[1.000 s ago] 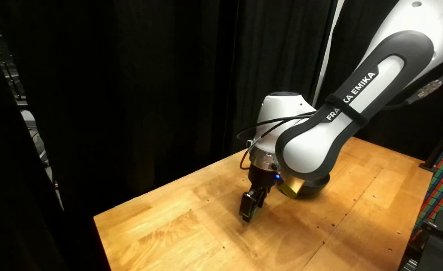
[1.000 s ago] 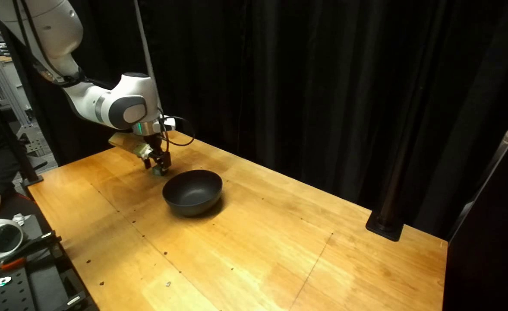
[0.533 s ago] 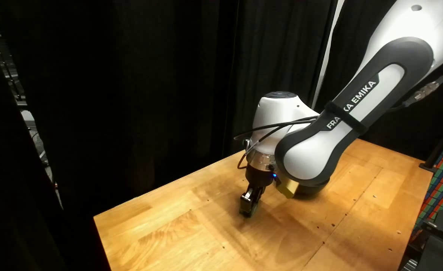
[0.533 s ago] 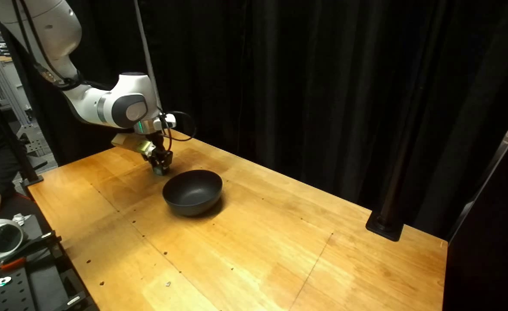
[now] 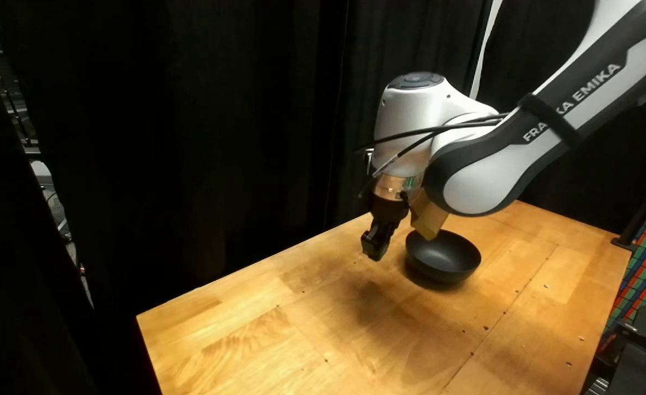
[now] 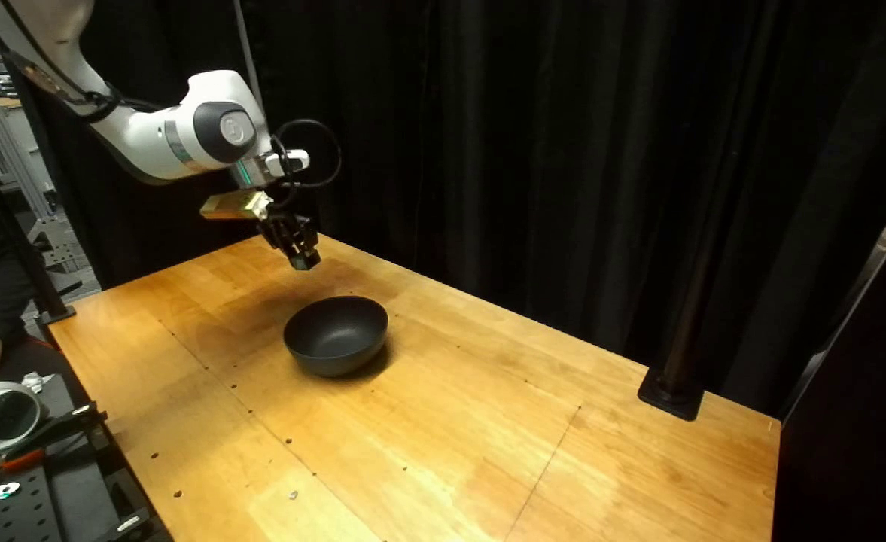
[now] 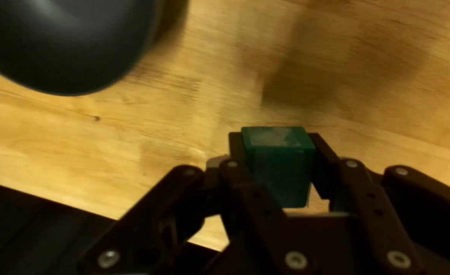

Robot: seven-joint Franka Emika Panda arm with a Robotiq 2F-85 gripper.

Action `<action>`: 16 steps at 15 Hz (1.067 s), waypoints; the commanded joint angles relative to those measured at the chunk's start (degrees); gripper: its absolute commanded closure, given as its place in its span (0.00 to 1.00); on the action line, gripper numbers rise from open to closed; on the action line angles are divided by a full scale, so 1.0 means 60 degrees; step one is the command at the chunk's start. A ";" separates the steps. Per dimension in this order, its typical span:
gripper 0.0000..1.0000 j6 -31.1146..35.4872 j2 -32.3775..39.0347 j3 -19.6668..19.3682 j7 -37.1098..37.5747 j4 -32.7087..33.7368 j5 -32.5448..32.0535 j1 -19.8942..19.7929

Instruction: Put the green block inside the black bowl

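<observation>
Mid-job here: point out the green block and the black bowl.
Green block [image 7: 280, 167]: in the wrist view, on its darker visible face.
Black bowl [image 6: 336, 336]: in an exterior view, on its inner surface.

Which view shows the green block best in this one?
The wrist view: the green block appears large there, with two faces and its color plain, though the end effector gripping it hides part. Both exterior views show it only as a small, dark shape at the end effector's tip, above the table.
</observation>
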 commanded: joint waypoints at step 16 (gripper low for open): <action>0.00 -0.2539 -0.3164 0.0976 0.2662 -0.1578 -0.1121 -0.2380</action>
